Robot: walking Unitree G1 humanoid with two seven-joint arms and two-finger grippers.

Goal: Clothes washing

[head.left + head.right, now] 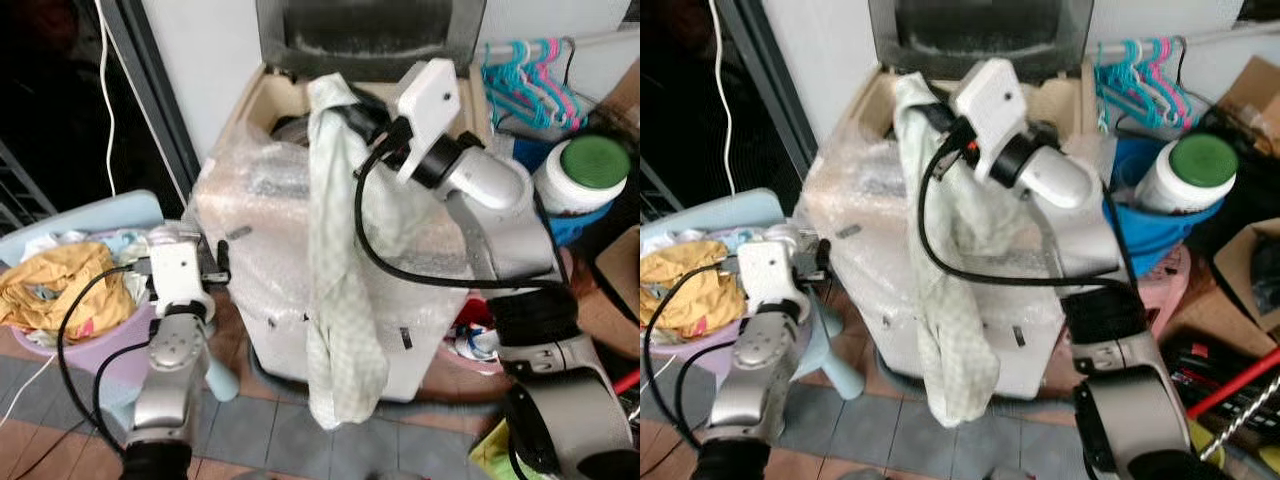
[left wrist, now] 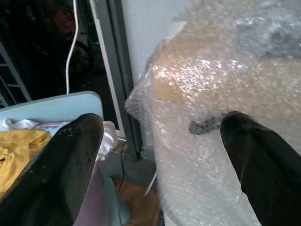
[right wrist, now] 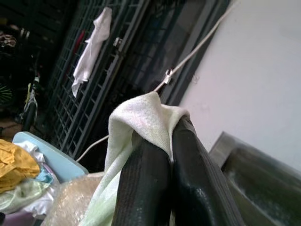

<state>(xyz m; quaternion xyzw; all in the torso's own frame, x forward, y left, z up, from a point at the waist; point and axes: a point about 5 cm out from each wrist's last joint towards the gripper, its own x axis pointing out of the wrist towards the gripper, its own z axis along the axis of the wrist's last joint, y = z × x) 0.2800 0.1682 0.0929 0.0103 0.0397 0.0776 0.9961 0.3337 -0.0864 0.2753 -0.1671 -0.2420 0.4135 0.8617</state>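
The washer (image 1: pixel 300 270), wrapped in bubble film, stands centre with its lid up at the far side, so the tub is open for loading. A pale green cloth (image 1: pixel 340 300) hangs down the washer's front from above the opening, long enough that its hem nears the floor. The right gripper (image 3: pixel 162 169) pinches its top end, fingers closed tight on the fold, high over the opening, likely to feed it in. At left, the basket (image 1: pixel 110 340) of laundry waits near the left gripper (image 2: pixel 160 160), fingers spread wide and empty.
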